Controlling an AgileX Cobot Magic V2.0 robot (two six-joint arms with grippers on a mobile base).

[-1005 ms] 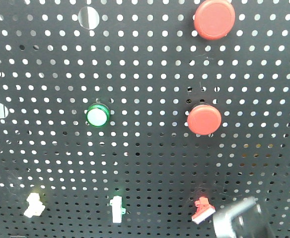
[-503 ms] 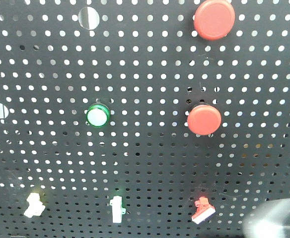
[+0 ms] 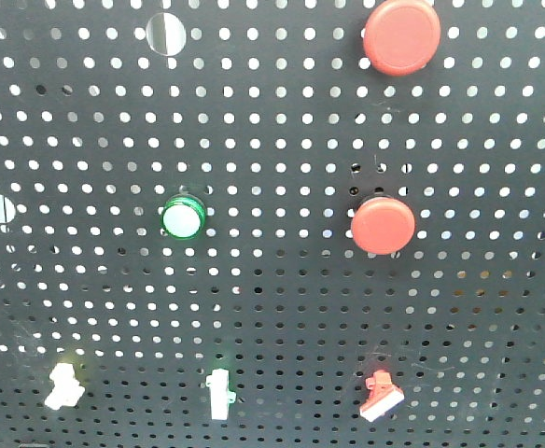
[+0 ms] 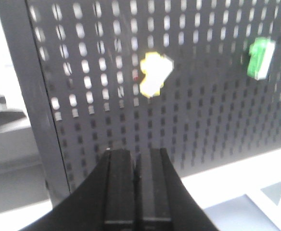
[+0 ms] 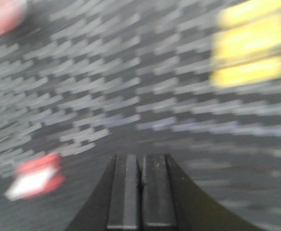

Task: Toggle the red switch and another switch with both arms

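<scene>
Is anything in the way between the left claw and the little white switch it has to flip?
Nothing visible does. In the left wrist view the shut left gripper is lower in the picture than the white toggle switch, with only bare pegboard between them.

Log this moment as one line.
left gripper shut, apart from chunky white toggle switch | right gripper shut, apart from small red toggle switch

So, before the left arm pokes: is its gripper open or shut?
Shut: the left gripper has its fingers pressed together, no gap, below the white switch, not touching it.
</scene>
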